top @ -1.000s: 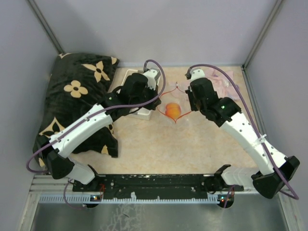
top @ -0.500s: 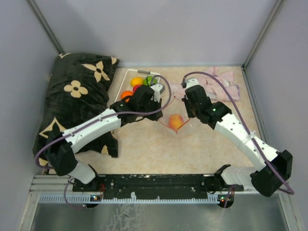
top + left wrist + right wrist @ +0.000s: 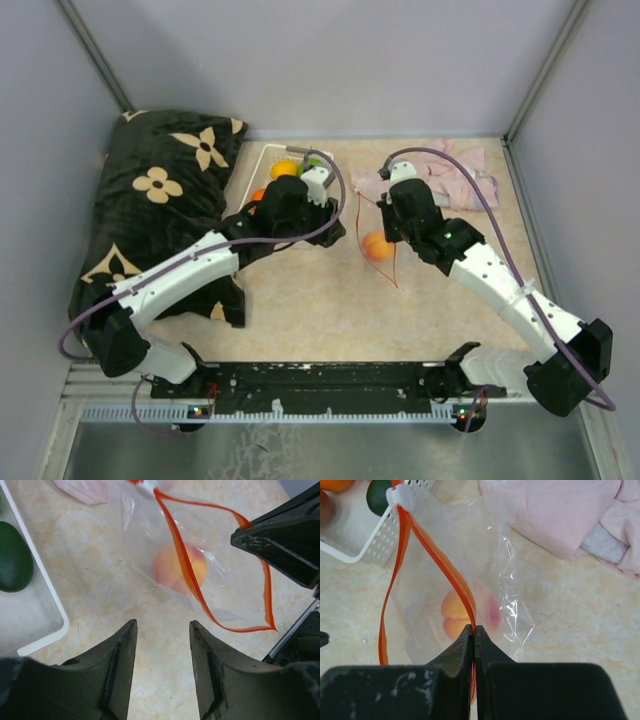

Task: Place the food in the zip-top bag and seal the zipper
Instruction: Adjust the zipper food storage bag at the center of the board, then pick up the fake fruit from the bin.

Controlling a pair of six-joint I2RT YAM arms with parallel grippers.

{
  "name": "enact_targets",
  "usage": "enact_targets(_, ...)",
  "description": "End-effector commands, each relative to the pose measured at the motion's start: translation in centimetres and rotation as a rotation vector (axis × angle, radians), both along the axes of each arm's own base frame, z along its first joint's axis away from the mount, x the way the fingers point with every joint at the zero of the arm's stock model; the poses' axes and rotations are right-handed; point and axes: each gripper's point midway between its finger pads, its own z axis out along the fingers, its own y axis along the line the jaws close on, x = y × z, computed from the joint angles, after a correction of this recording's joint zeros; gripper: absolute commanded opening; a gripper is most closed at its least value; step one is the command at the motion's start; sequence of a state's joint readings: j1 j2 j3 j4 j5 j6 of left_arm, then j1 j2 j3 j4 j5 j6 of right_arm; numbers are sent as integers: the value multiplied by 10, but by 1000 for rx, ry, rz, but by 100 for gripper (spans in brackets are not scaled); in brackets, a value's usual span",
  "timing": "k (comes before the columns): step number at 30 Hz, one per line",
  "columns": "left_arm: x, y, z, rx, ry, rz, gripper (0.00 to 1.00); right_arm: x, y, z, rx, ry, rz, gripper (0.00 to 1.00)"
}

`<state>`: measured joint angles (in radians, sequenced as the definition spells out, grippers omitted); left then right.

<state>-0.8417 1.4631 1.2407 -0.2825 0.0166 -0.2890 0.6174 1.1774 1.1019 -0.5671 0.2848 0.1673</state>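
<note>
The clear zip-top bag (image 3: 380,252) hangs near the table's middle with one peach-coloured piece of food (image 3: 375,245) inside. My right gripper (image 3: 475,629) is shut on the red-orange zipper (image 3: 465,598) at one side of the mouth, seen from above as the right gripper (image 3: 386,226). The left wrist view shows the bag (image 3: 220,580), its zipper (image 3: 182,565) looping open, and the peach (image 3: 177,567). My left gripper (image 3: 162,630) is open over bare table, just short of the bag, nothing between its fingers. More food, orange (image 3: 284,169) and green (image 3: 312,162), sits in the white basket (image 3: 262,160).
A dark green piece (image 3: 14,557) lies in the basket (image 3: 42,585) to the left gripper's left. A pink cloth (image 3: 450,175) lies behind the right arm. A black flowered pillow (image 3: 160,200) fills the left side. Grey walls enclose the table.
My left gripper has opened and let go of the bag's mouth, moving down. The bag, held only by the right gripper, has swung right and its mouth has narrowed.
</note>
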Motion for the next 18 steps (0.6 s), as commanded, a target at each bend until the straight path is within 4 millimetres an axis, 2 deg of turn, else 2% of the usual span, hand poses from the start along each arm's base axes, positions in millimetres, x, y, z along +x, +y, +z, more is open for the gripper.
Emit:
enact_targets(1, -7, 15, 42, -38, -71, 7, 56, 5, 2, 23, 81, -83, -17, 0)
enact_targets(5, -7, 39, 56, -3, -103, 68, 63, 6, 1, 23, 80, -90, -23, 0)
enact_targets(8, 4, 63, 51, 49, -93, 142, 65, 7, 0, 23, 70, -94, -25, 0)
enact_targets(11, 18, 85, 38, 98, -66, 210, 69, 6, -1, 25, 64, -98, -22, 0)
enact_targets(18, 65, 142, -6, 268, 37, 383, 75, 3, -4, 24, 58, -107, -10, 0)
